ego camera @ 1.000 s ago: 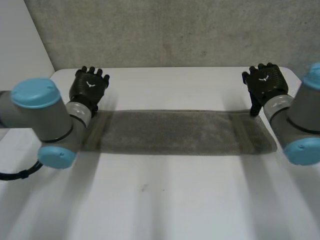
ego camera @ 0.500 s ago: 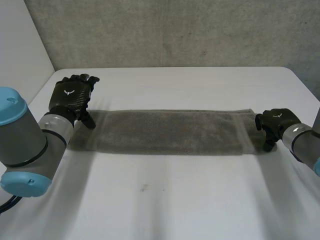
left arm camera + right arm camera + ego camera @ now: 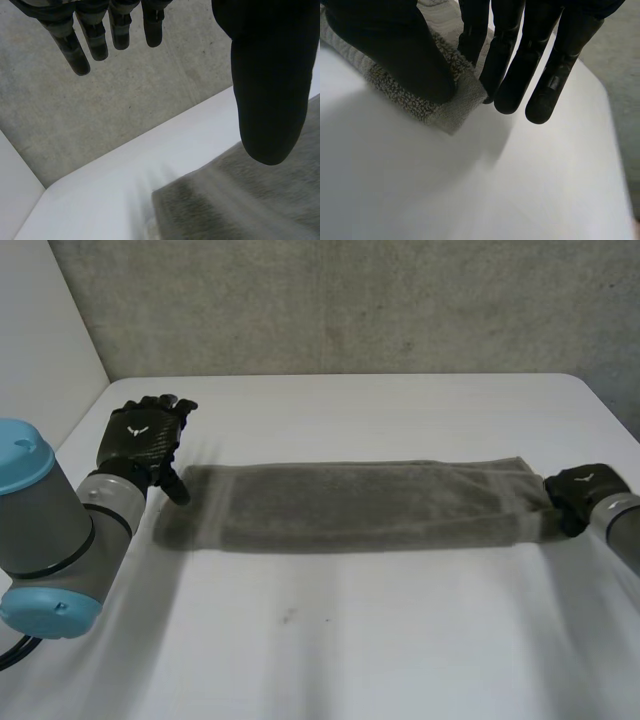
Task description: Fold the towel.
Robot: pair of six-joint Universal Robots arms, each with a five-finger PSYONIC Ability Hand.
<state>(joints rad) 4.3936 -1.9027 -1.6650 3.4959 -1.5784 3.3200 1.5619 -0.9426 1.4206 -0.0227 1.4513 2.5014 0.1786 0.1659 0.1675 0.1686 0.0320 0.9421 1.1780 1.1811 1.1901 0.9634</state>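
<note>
A grey towel [image 3: 350, 505] lies across the white table [image 3: 350, 640] as a long, narrow folded strip. My left hand [image 3: 145, 435] hovers open just above and beside its left end; in the left wrist view the fingers [image 3: 100, 35] hang straight, apart from the thumb [image 3: 270, 75], with the towel's end [image 3: 240, 200] below them. My right hand [image 3: 580, 490] is at the strip's right end. In the right wrist view its thumb [image 3: 395, 45] presses the towel's corner [image 3: 445, 107] against the fingers [image 3: 520, 65], pinching it.
A rough grey wall [image 3: 330, 300] rises behind the table's far edge. A white panel [image 3: 40, 340] stands at the left. Bare tabletop stretches in front of the towel toward the near edge.
My right hand came down from the far right corner to the towel's right end and closed on it. The towel slid slightly rightward. My left hand moved outward to the left end, staying open.
</note>
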